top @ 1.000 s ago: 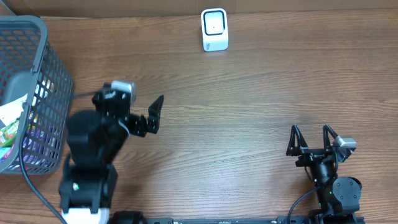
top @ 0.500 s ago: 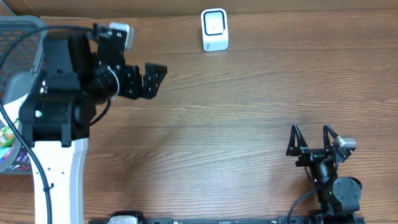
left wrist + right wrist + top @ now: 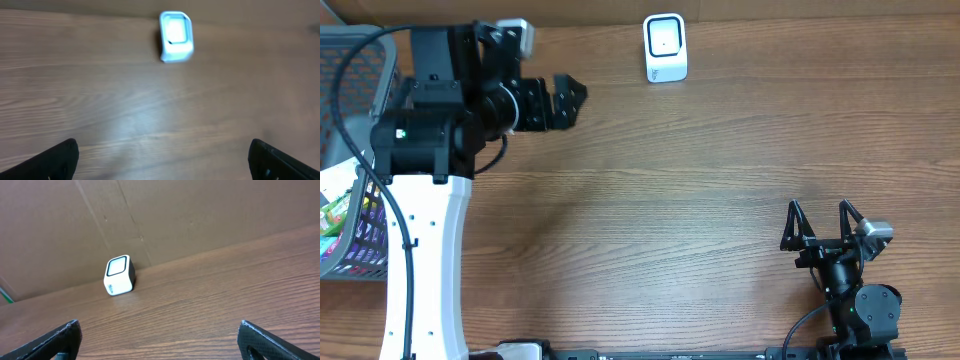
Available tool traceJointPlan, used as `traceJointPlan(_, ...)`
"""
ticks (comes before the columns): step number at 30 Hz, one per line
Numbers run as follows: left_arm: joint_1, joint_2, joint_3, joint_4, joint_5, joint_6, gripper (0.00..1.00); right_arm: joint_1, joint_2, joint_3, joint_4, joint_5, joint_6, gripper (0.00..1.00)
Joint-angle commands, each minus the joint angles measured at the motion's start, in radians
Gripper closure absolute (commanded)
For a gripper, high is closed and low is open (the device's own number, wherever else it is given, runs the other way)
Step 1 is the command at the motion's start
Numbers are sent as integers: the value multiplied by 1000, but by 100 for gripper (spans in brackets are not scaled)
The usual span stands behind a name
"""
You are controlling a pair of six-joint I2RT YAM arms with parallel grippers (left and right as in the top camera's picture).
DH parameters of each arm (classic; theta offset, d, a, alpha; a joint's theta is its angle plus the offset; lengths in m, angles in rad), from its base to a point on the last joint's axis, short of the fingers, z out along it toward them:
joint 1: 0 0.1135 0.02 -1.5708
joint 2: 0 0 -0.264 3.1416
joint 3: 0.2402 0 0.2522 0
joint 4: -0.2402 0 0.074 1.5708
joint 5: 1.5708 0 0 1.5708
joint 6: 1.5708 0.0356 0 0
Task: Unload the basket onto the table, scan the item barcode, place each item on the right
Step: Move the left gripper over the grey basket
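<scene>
Over on the overhead's left edge, the items (image 3: 335,192) sit in the basket (image 3: 355,37), behind your spread, empty left gripper (image 3: 565,100), the nearer arm. Left wrist: only the scanner (image 3: 175,36) ahead, no item. Right wrist: right gripper (image 3: 160,330) spread too, scanner ahead-left, no item.

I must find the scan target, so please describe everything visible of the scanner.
The scanner is a small white box with rounded corners, plastic by its look. Its front holds a pale window in a dark frame, tilted slightly upward. It stands upright on the wooden table at its far edge, close to the cardboard wall. Nothing but the table visibly touches it.
</scene>
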Motion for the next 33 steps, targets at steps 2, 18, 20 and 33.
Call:
traceJointPlan(2, 54, 29, 190, -48, -206, -164, 0, 6, -12, -11, 6, -1, -3, 0)
traceJointPlan(18, 640, 102, 407, -329, -503, -569, 0, 6, -12, -11, 6, -1, -3, 0)
traceJointPlan(20, 706, 122, 407, -338, -466, -574, 3, 6, -12, -11, 6, -1, -3, 0)
traceJointPlan(33, 849, 306, 386, -328, -444, -623, 12, 6, -12, -11, 6, -1, -3, 0)
